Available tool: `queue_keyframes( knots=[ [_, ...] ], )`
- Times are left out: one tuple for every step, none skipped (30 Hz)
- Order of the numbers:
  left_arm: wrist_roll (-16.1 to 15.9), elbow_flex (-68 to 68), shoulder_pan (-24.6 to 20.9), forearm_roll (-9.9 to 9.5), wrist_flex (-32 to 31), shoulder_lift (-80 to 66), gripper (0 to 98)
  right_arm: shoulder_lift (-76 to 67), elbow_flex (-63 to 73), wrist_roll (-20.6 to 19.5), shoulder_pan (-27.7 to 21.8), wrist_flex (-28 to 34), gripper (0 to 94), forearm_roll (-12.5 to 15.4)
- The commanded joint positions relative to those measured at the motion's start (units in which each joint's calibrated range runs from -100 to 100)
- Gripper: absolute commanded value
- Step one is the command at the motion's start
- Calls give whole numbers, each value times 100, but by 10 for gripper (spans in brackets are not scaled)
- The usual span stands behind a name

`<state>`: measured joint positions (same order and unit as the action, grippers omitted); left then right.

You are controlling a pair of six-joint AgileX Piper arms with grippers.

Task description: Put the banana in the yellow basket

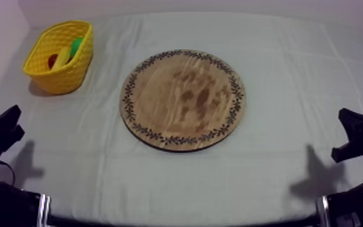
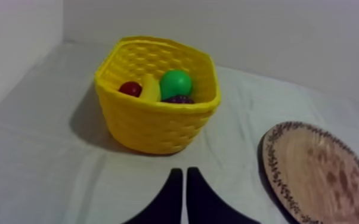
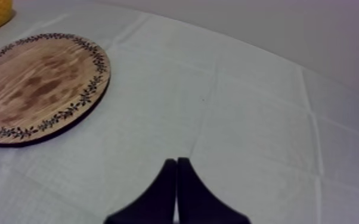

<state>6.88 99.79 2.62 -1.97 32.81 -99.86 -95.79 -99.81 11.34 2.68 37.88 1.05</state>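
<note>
Wooden board (image 1: 183, 99) at table centre, bare. Banana (image 2: 151, 89) found inside yellow basket (image 2: 158, 128) at table's far left corner, beside small red fruit (image 2: 130, 89). Left gripper (image 2: 182, 196), right gripper (image 3: 176, 190): fingers pressed together, nothing held. Task judged complete.

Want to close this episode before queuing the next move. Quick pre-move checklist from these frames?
1. Banana in basket: ok, it lies between the small red fruit and the round green fruit.
2. Board free of fruit: ok.
3. Basket upright on the cloth: ok.
4. Left pincer shut on nothing, short of the basket: ok.
5. Right pincer shut on nothing, over cloth beside the board: ok.
6. Both arms parked above the table at the left and right edges in the top view: ok.
</note>
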Motion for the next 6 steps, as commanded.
queue_keyframes(
  knots=[
    [78,6,13,-3,-10,-7,0,3,3,1,0,-6,2,0],
    [87,7,16,-4,-14,-9,0,3,3,2,0,-6,2,0],
    [91,8,18,-6,-17,-11,0,3,3,2,0,-6,2,0],
    [94,8,20,-7,-19,-12,0,3,3,0,0,-6,2,0],
    [96,9,21,-8,-20,-12,0,3,3,-1,0,-6,2,0],
    [97,9,22,-9,-21,-13,0,3,3,0,0,-6,2,0]
  ],
)
